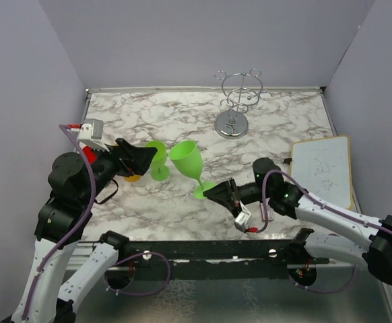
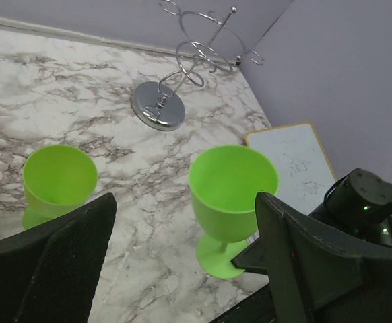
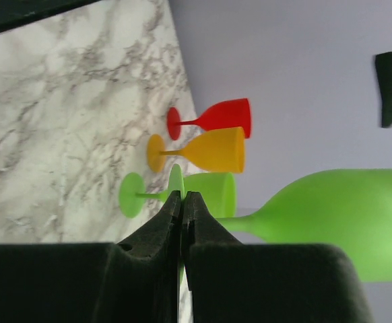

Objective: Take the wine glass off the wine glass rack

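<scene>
The chrome wine glass rack (image 1: 233, 101) stands at the back of the table with no glass on its arms; it also shows in the left wrist view (image 2: 196, 57). A green wine glass (image 1: 186, 158) is upright at the table's middle, mouth up. My right gripper (image 1: 209, 193) is shut on the rim of its foot (image 3: 176, 180), with the bowl (image 3: 344, 215) above it. The foot is held clear of the table. My left gripper (image 1: 145, 158) is open and empty, its fingers (image 2: 81, 249) on either side of the view toward the glass (image 2: 233, 188).
A second green glass (image 1: 157, 156) stands by the left gripper, with an orange glass (image 3: 209, 151) and a red glass (image 3: 223, 116) behind it. A small whiteboard (image 1: 322, 168) lies at the right edge. Purple walls enclose the table.
</scene>
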### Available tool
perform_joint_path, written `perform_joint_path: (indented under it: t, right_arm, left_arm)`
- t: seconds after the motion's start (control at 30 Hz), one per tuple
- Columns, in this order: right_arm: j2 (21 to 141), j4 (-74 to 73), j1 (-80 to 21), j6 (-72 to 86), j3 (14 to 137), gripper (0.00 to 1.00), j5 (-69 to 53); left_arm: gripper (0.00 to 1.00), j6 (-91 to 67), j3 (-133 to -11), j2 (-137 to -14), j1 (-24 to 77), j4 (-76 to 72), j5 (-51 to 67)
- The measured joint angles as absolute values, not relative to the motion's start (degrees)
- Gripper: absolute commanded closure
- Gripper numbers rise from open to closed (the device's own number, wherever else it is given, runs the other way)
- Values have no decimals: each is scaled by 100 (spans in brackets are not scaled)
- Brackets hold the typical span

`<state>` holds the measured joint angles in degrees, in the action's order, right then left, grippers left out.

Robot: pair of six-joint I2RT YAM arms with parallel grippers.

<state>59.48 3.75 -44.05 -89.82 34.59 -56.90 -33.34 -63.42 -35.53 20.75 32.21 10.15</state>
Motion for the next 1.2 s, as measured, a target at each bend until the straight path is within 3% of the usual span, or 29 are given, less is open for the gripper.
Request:
perform_joint_path:
  t: [0.23,0.6,0.97,1.2]
  right_arm:
    - [6045,456,-4932,-9487,2766,99,-4700]
    - [6042,735,-5306,-9848,2744,99,-4029]
    - [5913,777,-5487,-9979,2733,99,-3756]
    - [5898,768,-5557,-10027,2733,97,-3677]
  left_arm:
    - [15,-3371,-6600,-3907,2075,3671,1100]
    - [22,-3199,-6794,-5072,2075,4200,2335]
    - [44,-2934,-6805,-5561,2075,4364,3026]
    - [68,-2777,-6805,-5765,2075,4565,3288]
